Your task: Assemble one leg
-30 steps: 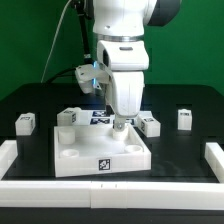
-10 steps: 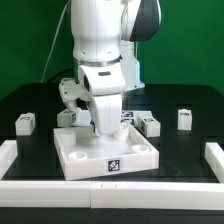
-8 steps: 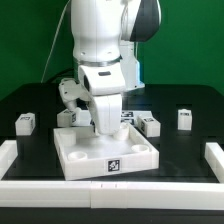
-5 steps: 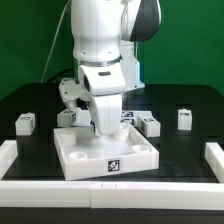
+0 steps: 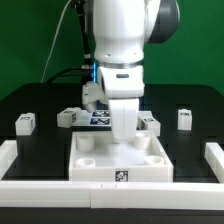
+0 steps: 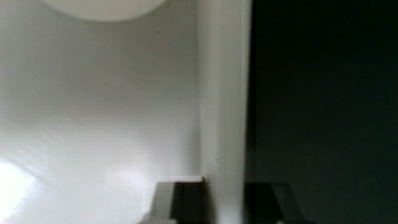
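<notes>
the exterior view takes in the whole scene: the hand [image 5: 122, 139] is lowered onto the rear wall of the white tray [image 5: 150, 171], and its fingertips cannot be told apart there. only the wrist view shows the grip: two dark fingers [image 6: 187, 205] sit on either side of the tray's thin wall, closed against it, with one round socket [image 6: 103, 6] on one side and dark tabletop [image 6: 329, 100] on the other. four legs [image 5: 26, 122] stand free beyond the tray, two toward the exterior view's left and two toward its right, none held. there is one tray and one marker board [image 5: 97, 118]. white rails [image 5: 214, 152] edge the black tabletop, and the backdrop [image 5: 30, 50] is green.
</notes>
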Motion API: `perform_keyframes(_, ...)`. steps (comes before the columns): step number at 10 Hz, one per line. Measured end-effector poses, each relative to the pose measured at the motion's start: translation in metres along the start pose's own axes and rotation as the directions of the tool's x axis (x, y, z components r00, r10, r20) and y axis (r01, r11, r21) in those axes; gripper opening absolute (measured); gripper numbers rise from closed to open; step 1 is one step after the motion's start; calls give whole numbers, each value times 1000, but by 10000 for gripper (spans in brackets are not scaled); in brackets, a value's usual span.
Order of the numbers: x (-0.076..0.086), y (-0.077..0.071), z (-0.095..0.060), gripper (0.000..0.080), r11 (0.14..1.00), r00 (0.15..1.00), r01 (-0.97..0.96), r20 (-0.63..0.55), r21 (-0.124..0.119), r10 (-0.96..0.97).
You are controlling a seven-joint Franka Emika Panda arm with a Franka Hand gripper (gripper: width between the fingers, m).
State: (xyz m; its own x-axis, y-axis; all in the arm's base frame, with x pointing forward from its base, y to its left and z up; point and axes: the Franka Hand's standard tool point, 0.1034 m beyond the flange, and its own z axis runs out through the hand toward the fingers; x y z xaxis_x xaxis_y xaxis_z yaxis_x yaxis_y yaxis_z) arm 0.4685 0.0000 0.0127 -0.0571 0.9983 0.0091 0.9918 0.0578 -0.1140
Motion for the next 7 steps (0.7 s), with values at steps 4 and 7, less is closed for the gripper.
perform_keyframes(4,44,34,-4,73,998,998,-63,-6,-29,63)
perform_keyframes(7,64,36,-3,73,994,994,-106,-6,-25,106)
